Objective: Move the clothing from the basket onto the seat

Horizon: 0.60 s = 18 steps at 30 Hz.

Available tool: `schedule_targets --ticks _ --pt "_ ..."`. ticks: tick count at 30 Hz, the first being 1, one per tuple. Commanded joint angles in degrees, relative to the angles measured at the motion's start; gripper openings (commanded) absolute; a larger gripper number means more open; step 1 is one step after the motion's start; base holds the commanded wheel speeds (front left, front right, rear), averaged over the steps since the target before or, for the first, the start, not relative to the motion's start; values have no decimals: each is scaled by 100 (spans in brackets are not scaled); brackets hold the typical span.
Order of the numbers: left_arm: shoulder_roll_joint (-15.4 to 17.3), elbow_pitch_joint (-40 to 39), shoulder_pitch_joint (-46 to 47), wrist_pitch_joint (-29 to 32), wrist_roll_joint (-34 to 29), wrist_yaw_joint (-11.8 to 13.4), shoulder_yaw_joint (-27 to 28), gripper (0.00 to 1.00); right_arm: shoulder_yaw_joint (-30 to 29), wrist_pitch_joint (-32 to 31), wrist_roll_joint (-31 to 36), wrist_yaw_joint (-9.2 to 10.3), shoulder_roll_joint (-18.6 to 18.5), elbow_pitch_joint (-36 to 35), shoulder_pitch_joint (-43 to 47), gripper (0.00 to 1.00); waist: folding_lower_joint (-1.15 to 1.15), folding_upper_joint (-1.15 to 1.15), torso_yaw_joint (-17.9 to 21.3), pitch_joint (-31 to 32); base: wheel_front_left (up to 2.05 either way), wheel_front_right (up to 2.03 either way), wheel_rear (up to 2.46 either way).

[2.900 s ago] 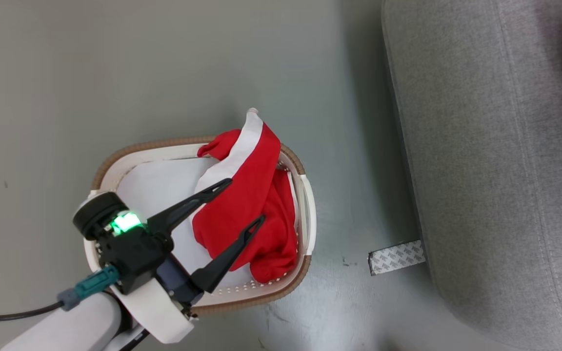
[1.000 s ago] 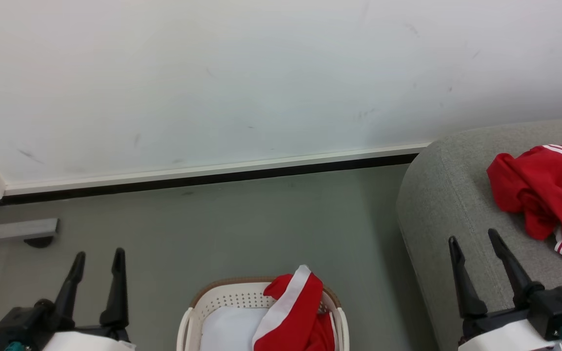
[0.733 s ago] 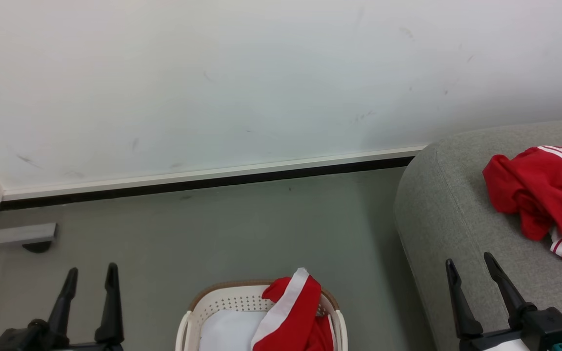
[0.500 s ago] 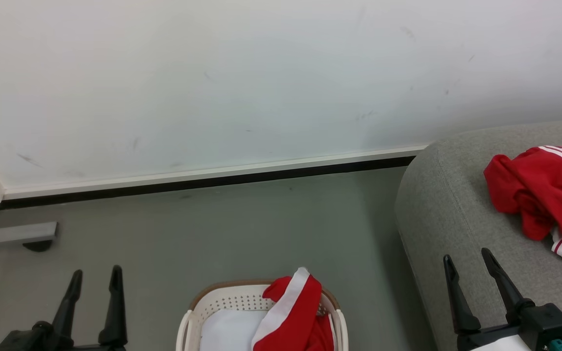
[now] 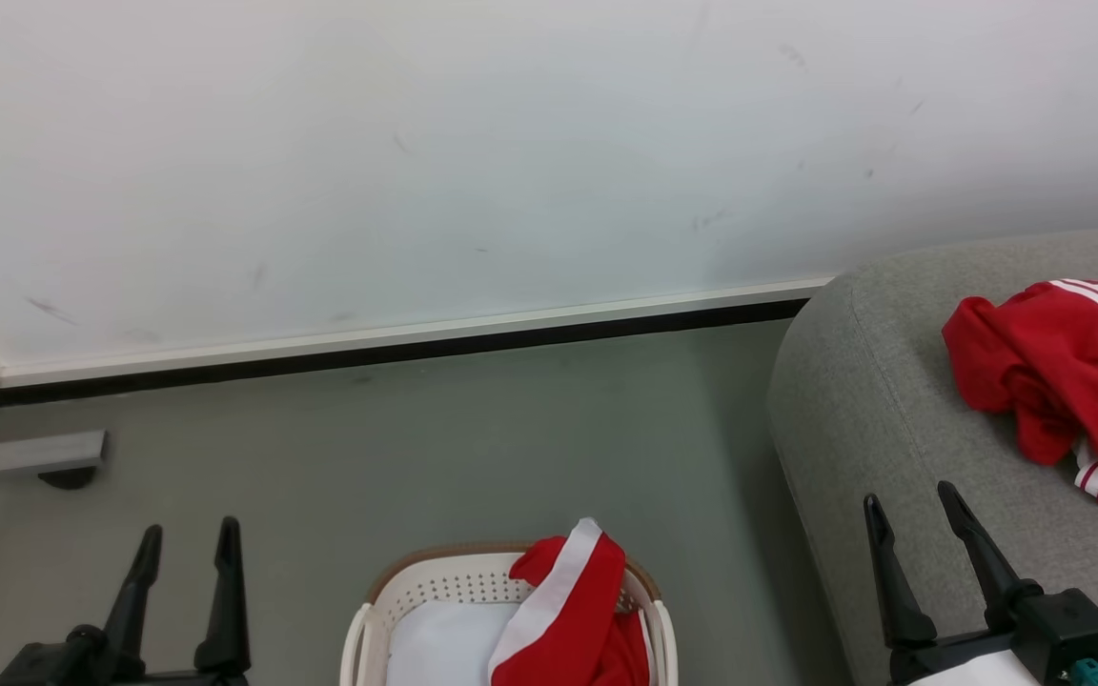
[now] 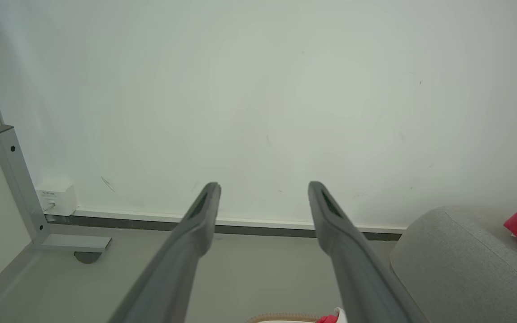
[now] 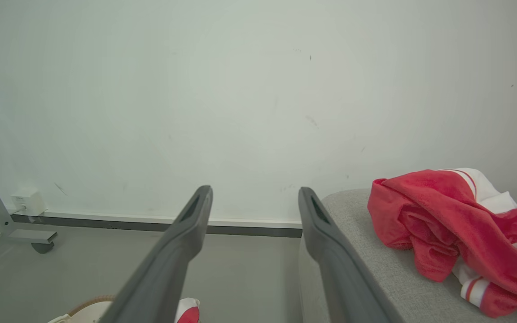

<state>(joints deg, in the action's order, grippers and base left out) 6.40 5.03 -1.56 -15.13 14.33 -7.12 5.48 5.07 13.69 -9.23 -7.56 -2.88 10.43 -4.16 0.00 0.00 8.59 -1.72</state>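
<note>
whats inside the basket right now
A red garment with a white band fills the basket's right side, rising above the rim; a pale pad shows left of it. Anything under the garment is hidden.

Left pincer (image 5: pixel 191 526) withdrew from basket (image 5: pixel 444 581) (empty).

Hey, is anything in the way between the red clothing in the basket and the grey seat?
Nothing visible. Bare floor separates the basket from the seat, and the clothing lies heaped at the basket's seat-side end. The left hand and right hand are open, empty.
</note>
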Motion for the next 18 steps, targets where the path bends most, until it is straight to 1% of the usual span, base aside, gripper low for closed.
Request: schedule_targets --ticks 1,11,18 --pt "-7 12 40 -2 -48 -29 32 100 -15 51 -45 14 -3 8 -52 100 0 0 5 -11 0 0 0" --pt "-34 1 99 -2 -41 -39 -104 100 -70 81 -185 15 -3 9 -132 100 0 0 86 -129 0 0 0" --pt "233 -29 225 -2 98 -41 -345 100 -261 121 -378 14 -3 13 -328 100 0 0 336 -454 0 0 0"
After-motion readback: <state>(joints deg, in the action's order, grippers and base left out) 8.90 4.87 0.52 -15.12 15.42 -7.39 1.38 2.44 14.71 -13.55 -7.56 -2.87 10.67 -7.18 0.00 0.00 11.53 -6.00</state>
